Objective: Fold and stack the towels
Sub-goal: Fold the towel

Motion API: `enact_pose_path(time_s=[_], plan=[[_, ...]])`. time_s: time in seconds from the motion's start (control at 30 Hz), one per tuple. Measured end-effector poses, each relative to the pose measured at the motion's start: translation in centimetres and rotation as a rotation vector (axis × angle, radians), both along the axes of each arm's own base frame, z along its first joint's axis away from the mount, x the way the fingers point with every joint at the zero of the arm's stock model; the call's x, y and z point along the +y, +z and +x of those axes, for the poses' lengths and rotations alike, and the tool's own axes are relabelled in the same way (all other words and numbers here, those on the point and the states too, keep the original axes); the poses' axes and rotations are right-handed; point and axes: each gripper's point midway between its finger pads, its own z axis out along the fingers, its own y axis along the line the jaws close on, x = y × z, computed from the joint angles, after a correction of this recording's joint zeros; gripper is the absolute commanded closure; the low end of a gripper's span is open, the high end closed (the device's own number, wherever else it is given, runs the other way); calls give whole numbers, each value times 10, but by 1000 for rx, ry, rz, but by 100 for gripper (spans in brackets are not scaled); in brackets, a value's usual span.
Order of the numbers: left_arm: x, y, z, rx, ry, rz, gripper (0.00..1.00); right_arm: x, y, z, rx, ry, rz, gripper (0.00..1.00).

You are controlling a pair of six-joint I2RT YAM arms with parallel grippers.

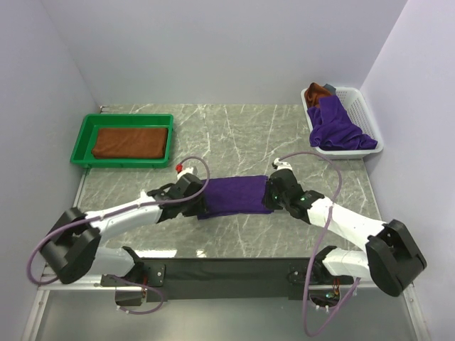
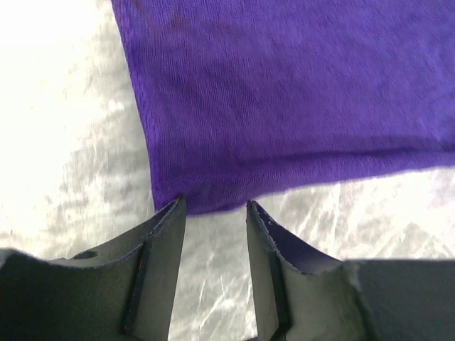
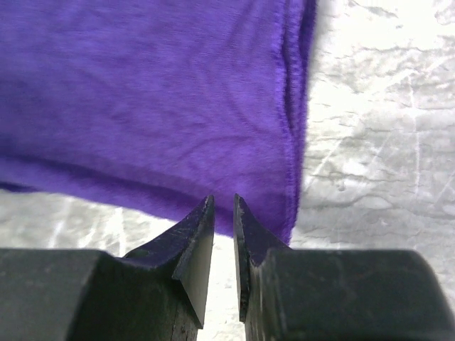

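The purple towel point(image 1: 234, 195) lay mid-frame on the surface point(image 1: 234, 135): soft, light, limp, probably best taken at its corners. Left fingers point(image 2: 160, 234) stood spread at one corner; right fingers point(image 3: 195, 238) nearly met at another, grip unclear.

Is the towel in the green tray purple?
No, the folded towel lying in the green tray is rust-brown.

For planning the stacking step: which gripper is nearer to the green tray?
Left. The left gripper is at the left end of the purple towel, toward the green tray; the right gripper is at its opposite end, farther away.
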Motion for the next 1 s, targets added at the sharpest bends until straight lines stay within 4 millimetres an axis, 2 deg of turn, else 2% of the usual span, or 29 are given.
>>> enact_pose_path(time_s=[0.13, 0.23, 0.3, 0.4, 0.47, 0.53, 0.67, 0.8, 0.9, 1.0], plan=[[2, 15, -10, -39, 0, -52, 46, 4, 4, -3, -18, 22, 35, 76], [-1, 33, -8, -82, 14, -99, 40, 5, -3, -9, 4, 38, 41, 76], [-1, 43, -4, -103, 32, -117, 39, 4, -9, -14, 22, 45, 40, 76], [-9, 57, 6, -121, 43, -129, 44, 3, -19, -20, 48, 51, 37, 76], [-19, 66, 17, -130, 44, -134, 51, 2, -23, -22, 57, 51, 35, 76], [-28, 67, 26, -130, 44, -134, 55, 1, -25, -23, 64, 49, 34, 76], [-32, 44, 29, -87, 43, -93, 60, 3, -24, -21, 54, 43, 44, 76], [-18, 12, 20, -35, 53, -20, 60, 1, -24, -18, 51, 25, 47, 76], [-5, -10, 12, -1, 69, 41, 58, -7, -28, -17, 64, -12, 48, 75], [2, -21, 9, 21, 85, 80, 49, -17, -33, -16, 80, -59, 51, 73]])
